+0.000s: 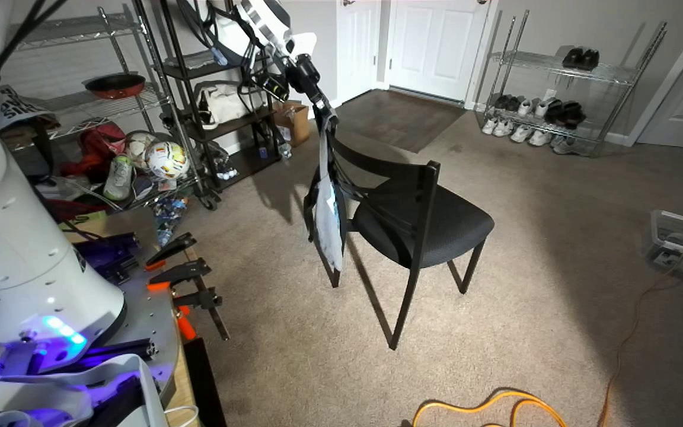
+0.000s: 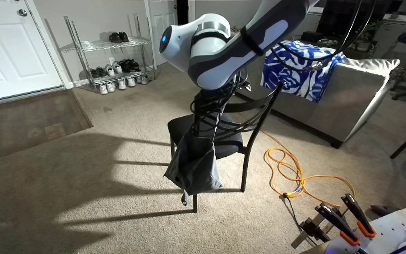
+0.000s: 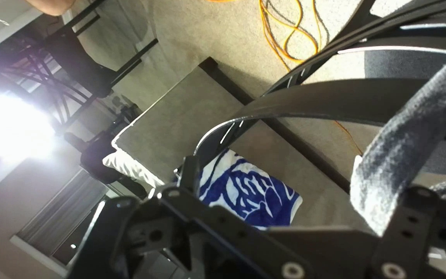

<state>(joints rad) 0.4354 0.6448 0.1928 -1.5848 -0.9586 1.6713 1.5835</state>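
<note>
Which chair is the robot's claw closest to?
The black chair with the gray bag hanging by its back. The gripper is right beside it; the other chairs stand farther away.

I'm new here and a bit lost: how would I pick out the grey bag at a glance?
Find the black chair, standing on the carpet. The grey bag hangs at one side of its backrest, below the robot arm. Unlike the stiff, dark chair, it is limp, lighter cloth drooping beneath a long strap.
</note>
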